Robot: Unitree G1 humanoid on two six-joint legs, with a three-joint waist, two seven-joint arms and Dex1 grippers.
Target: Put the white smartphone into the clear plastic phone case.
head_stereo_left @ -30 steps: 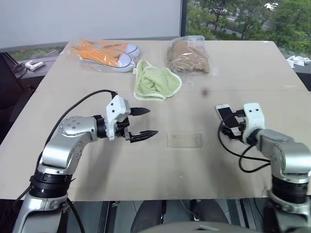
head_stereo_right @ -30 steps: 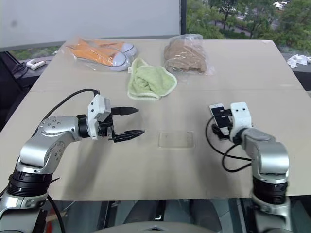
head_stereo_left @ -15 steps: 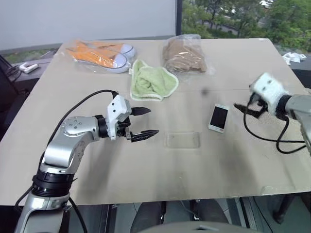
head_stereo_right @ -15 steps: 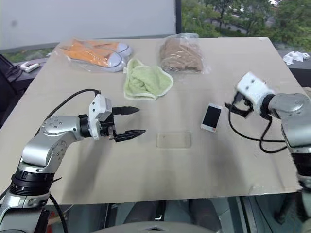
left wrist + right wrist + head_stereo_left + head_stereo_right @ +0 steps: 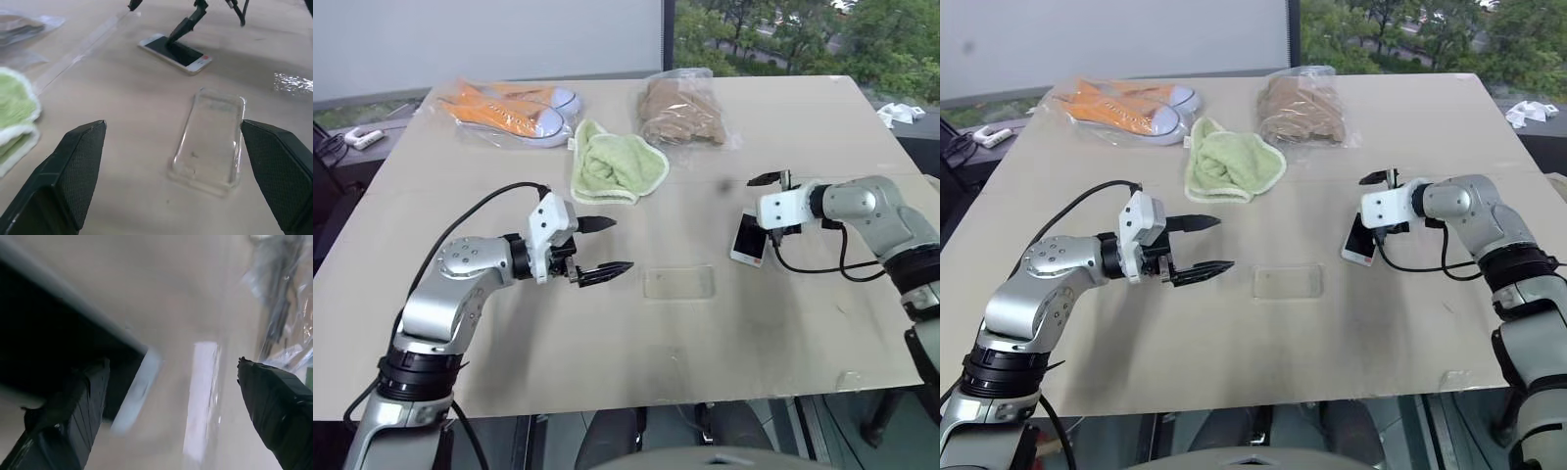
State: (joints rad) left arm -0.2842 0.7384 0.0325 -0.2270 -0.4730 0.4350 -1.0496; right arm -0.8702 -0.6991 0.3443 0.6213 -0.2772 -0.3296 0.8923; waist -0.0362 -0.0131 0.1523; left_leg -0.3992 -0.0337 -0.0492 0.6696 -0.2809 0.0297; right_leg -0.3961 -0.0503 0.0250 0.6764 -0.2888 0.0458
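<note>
The white smartphone lies flat on the table, screen up, toward the right side. The clear plastic phone case lies flat on the table near its centre, apart from the phone and empty.

The right gripper is at the phone, jaws wide, with nothing held. In the left wrist view one black fingertip comes down onto the far part of the phone's screen; whether it presses or only meets the glass cannot be told. The other finger stands beyond the phone's far end.

The left gripper hangs above the table to the left of the case, pointing toward it, jaws wide and empty. In its wrist view the case sits between the two fingers, further out, untouched.

At the far side of the table lie a green cloth, a pair of orange-and-white shoes in a clear bag, and a brown item in a clear bag. All three are well apart from the phone and case.
</note>
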